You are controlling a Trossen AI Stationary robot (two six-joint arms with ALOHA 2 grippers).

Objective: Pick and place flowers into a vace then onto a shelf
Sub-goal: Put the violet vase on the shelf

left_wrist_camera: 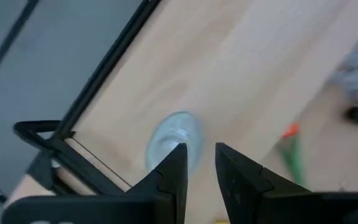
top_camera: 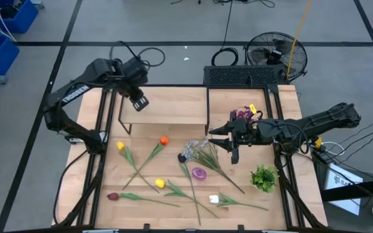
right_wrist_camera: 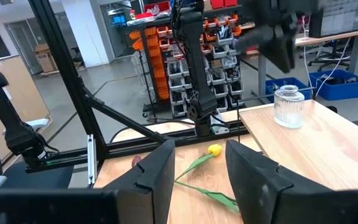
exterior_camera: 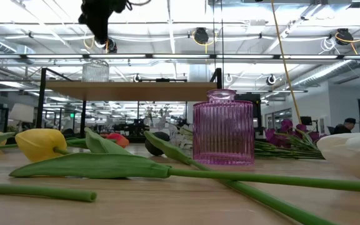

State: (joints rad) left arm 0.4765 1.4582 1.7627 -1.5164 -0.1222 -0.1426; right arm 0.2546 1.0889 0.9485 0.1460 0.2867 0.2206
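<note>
A clear ribbed glass vase (exterior_camera: 95, 70) stands upright on the left end of the shelf (top_camera: 167, 107). My left gripper (left_wrist_camera: 201, 165) hangs open above that vase (left_wrist_camera: 174, 140), pointing steeply down and clear of it. A purple ribbed vase (top_camera: 199, 173) stands on the table among the flowers, which lie flat: orange (top_camera: 164, 140), two yellow (top_camera: 120, 146) (top_camera: 160, 183), dark red (top_camera: 113, 196), white (top_camera: 214, 200), pale sprays (top_camera: 196, 150) and a purple cluster (top_camera: 245, 114). My right gripper (top_camera: 214, 137) hovers level at the table's right, open and holding nothing.
A short leafy green tuft (top_camera: 263, 177) sits near the table's right edge. Black frame posts (top_camera: 99, 123) run along both table sides. A fan (top_camera: 276, 55) and a black grille stand beyond the far edge. Bare board shows on the shelf's right part (top_camera: 186, 107).
</note>
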